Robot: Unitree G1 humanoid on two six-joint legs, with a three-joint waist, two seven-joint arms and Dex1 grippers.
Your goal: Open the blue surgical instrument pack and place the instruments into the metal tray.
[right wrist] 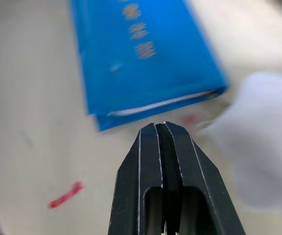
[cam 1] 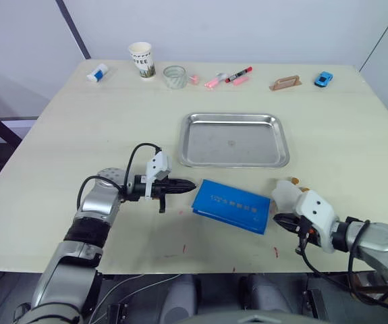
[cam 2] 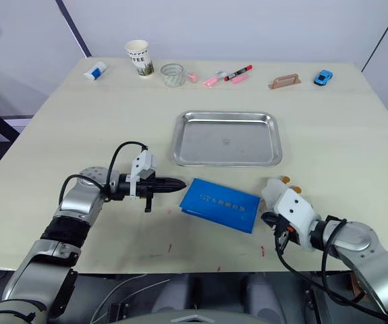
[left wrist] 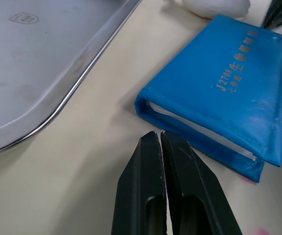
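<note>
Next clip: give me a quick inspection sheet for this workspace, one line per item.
Surface: pale table, a few small red marks near its front edge.
Job's things: blue surgical instrument pack closed, flat, just in front of the metal tray; tray empty; instruments not seen.
Clutter: along the far edge, small white and blue bottle, paper cup, clear glass, pink and red markers, tan handled block, blue toy car.
Grippers: left gripper shut, tips just short of the pack's left end; right gripper shut, at its right end.
Cables: black cable looping over the left wrist.
Surroundings: light walls behind.
</note>
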